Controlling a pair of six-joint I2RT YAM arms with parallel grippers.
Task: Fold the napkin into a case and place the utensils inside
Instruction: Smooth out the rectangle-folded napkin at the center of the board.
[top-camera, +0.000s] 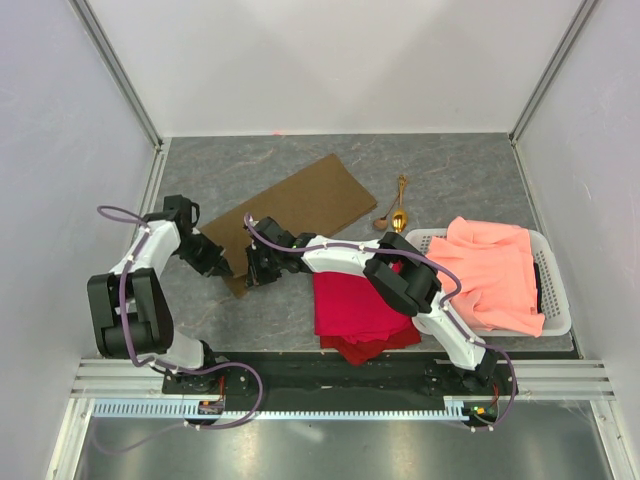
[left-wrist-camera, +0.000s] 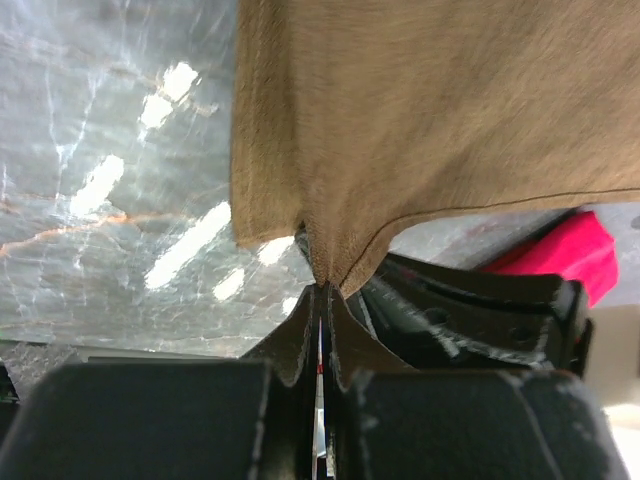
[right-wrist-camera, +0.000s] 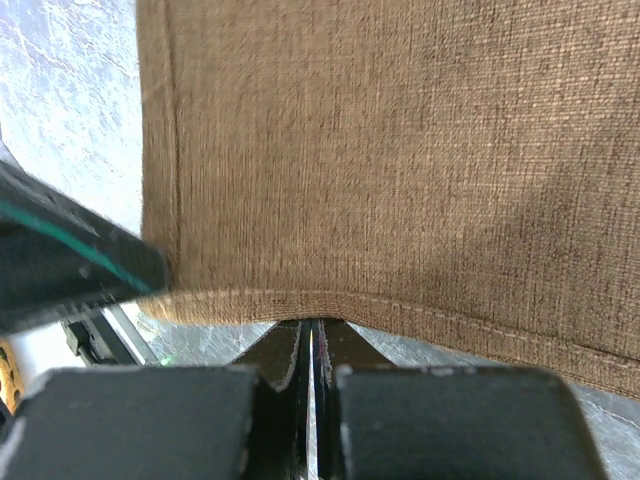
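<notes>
Grey marbled desk (top-camera: 300, 160) w/ white walls (top-camera: 330, 60). Olive-brown napkin (top-camera: 300, 205) lies diagonally mid-desk. L gripper (top-camera: 228, 272) & R gripper (top-camera: 254, 274), side by side, both clenched on its near-left edge. Two gold utensils (top-camera: 397, 208) lie near napkin's far-right end, beside white basket (top-camera: 557, 295).

1. The left arm (top-camera: 148, 245) had white parts and chunky black joints.
2. The right arm (top-camera: 335, 252) looked the same.
3. A purple cable (top-camera: 121, 310) ran along each arm.
4. The fingers (left-wrist-camera: 150, 420) were black.
</notes>
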